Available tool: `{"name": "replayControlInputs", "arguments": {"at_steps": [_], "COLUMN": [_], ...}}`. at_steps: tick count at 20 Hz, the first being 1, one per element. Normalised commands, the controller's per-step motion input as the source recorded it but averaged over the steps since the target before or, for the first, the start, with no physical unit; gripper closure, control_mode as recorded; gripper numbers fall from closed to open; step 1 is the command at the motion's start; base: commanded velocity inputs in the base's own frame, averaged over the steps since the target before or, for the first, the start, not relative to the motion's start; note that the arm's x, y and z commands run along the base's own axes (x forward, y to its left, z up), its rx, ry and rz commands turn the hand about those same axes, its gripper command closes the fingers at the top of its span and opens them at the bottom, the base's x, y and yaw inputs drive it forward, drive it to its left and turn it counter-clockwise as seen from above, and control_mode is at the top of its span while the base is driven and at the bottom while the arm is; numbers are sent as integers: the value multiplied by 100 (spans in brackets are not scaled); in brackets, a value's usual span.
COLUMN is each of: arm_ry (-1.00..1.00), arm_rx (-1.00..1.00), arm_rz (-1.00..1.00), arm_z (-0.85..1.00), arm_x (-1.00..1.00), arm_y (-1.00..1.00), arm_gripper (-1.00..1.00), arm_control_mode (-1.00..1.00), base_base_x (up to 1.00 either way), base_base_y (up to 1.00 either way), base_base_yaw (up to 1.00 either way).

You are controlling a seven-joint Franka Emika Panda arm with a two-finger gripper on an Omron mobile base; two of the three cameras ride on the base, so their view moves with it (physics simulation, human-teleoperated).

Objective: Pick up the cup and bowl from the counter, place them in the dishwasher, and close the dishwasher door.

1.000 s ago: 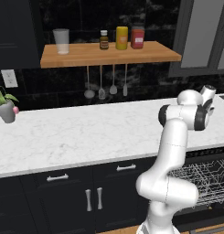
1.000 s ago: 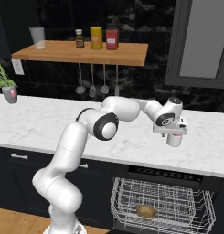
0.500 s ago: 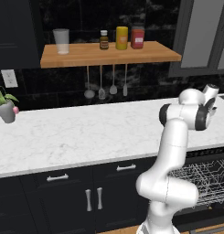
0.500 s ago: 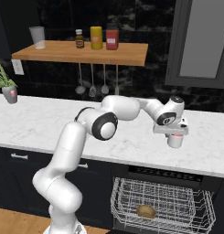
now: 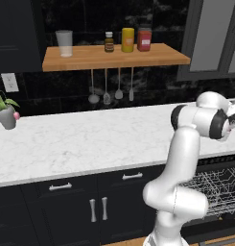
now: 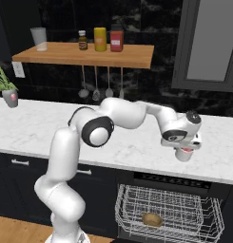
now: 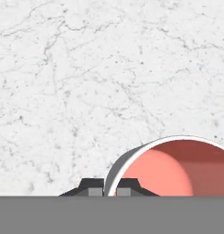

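The gripper point(image 7: 110, 187) is still pinched shut on the rim of the cup point(image 7: 170, 167) at lower right above the counter point(image 7: 86, 82), so lifting toward the dishwasher point(image 6: 168, 216) looks next.

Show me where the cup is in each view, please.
Left base view: hidden behind the arm, at the right edge.
Right base view: cup right of centre, under the arm's end.
Hand view: lower right, its rim between the pincer tips.
Shared landmark: the white marble counter.
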Motion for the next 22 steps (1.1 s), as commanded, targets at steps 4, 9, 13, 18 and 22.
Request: {"name": "replayControlInputs", "arguments": {"at_steps": [4, 9, 13, 18, 22], "arm_ry": [-31, -28, -26, -19, -10], "arm_rx": [1, 1, 0, 0, 0], "arm_rz": [8, 11, 12, 13, 12], "arm_z": [8, 10, 1, 0, 0], "arm_x": [-100, -100, -100, -100, -99], "arm_y": [8, 9, 8, 5, 2], "arm_gripper": [100, 100, 100, 100, 100], "arm_control_mode": [-100, -100, -100, -100, -100], "base_base_x": [0, 0, 0, 0, 0], "base_base_y": [0, 0, 0, 0, 0], "base_base_yaw": [0, 0, 0, 0, 0]}}
